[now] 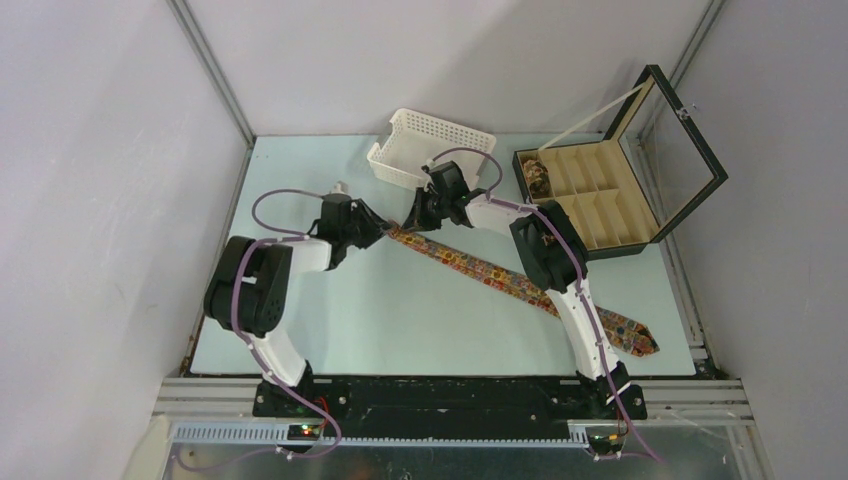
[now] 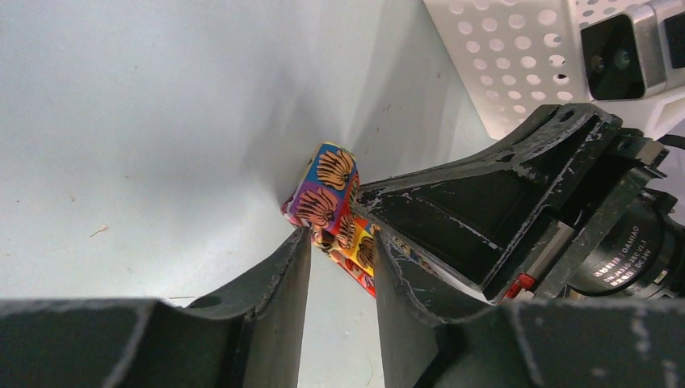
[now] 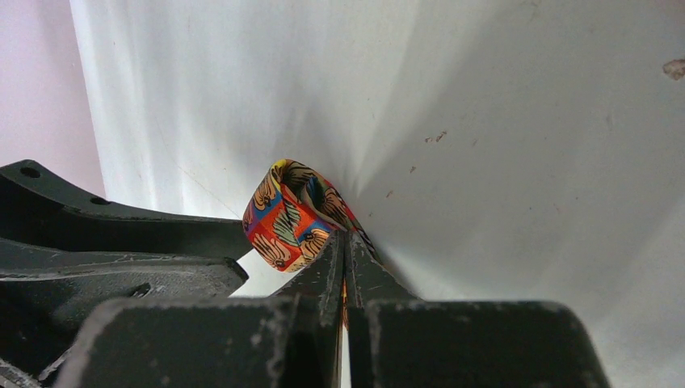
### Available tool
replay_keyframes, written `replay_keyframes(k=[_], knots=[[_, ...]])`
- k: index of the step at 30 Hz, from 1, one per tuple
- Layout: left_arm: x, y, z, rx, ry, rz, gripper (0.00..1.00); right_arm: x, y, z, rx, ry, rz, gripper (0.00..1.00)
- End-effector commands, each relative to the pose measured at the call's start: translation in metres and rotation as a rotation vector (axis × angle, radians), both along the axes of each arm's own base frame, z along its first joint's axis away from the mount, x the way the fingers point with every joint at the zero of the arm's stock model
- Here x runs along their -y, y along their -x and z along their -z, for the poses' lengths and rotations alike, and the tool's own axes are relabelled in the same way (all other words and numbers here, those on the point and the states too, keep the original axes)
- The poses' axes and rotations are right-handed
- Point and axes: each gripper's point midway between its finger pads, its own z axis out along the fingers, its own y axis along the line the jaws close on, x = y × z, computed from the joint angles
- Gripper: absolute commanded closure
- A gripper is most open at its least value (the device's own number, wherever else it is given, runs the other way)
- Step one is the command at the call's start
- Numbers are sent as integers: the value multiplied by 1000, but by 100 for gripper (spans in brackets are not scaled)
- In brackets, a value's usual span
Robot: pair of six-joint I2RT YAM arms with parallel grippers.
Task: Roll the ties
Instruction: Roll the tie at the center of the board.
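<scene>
On the pale table point(image 1: 330, 330), a black compartmented box point(image 1: 618, 250) stands open to the right of the white perforated basket point(image 1: 430, 135). A patterned tie point(image 1: 480, 268) runs flat from just in front of the basket away to its near right. At the basket end, where the fabric is folded into a loop, the right gripper point(image 3: 346, 242) is pinched closed on it. The left gripper point(image 2: 343, 238) straddles the loop with fingers partly apart, and I cannot tell whether they grip it. A small coiled tie point(image 1: 537, 178) sits in the box.

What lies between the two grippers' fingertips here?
The tie's narrow end, looped into a small coil, sits between left gripper and right gripper; the right wrist view shows it best.
</scene>
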Motion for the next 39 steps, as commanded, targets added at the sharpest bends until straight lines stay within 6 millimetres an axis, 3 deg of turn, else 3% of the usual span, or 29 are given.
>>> replay_keyframes(k=[1, 18, 23, 27, 28, 29, 30, 31, 32, 33, 35, 39], knots=[[2, -9, -8, 34, 20, 0, 61, 3, 9, 6, -48, 37, 0, 100], [4, -16, -7, 42, 13, 8, 85, 4, 9, 7, -48, 37, -1, 100], [4, -15, -6, 45, 10, 12, 99, 3, 9, 6, -46, 36, -3, 100], [3, -15, -6, 57, -1, 13, 100, 7, 8, 5, -28, 44, 3, 100], [2, -16, -6, 61, -5, 13, 100, 6, 3, -7, 6, 24, 7, 97], [1, -16, -6, 65, -7, 12, 100, 10, 6, -6, 13, 30, 10, 90], [1, -17, -5, 69, -11, 11, 100, 10, 1, -24, 62, 3, 14, 86], [1, -17, -5, 70, -12, 13, 100, 14, 3, -24, 71, 9, 17, 78], [1, -17, -5, 77, -16, 12, 100, 15, -1, -43, 117, -16, 23, 74], [1, -18, -6, 80, -16, 12, 100, 21, 0, -43, 122, -8, 30, 69], [1, -20, -7, 91, -21, 12, 100, 26, -3, -78, 199, -52, 36, 64], [1, -22, -7, 110, -61, 18, 100, 40, -1, -111, 268, -81, 56, 62]])
